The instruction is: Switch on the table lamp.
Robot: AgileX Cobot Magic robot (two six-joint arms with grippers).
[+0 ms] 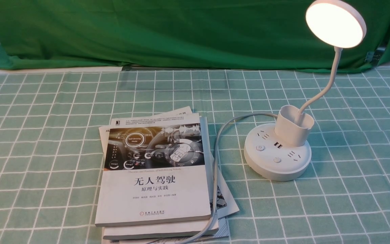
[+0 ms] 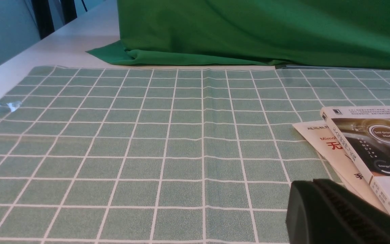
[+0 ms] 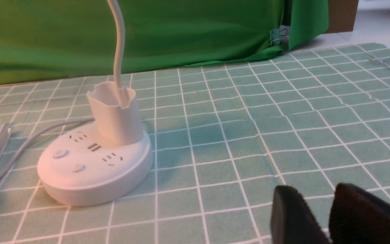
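Observation:
The table lamp stands at the right in the front view, and its flat round disc head point(image 1: 335, 23) glows bright warm white. A thin gooseneck point(image 1: 330, 81) curves down into the cup-shaped holder point(image 1: 293, 128) on the round puck base point(image 1: 278, 169). Two buttons point(image 1: 260, 147) point(image 1: 276, 160) sit on the base's top. In the right wrist view the base point(image 3: 95, 169) lies apart from my right gripper point(image 3: 313, 193), whose tips show a narrow gap and hold nothing. My left gripper point(image 2: 313, 183) is shut and empty, beside the books. Neither gripper shows in the front view.
A stack of books point(image 1: 154, 169) point(image 2: 367, 145) lies at the middle of the checked green tablecloth point(image 1: 46, 135). The lamp's grey cable point(image 1: 215, 169) runs over the books' right edge. A green cloth backdrop point(image 1: 181, 30) hangs behind, with a binder clip point(image 3: 279, 35) on its edge.

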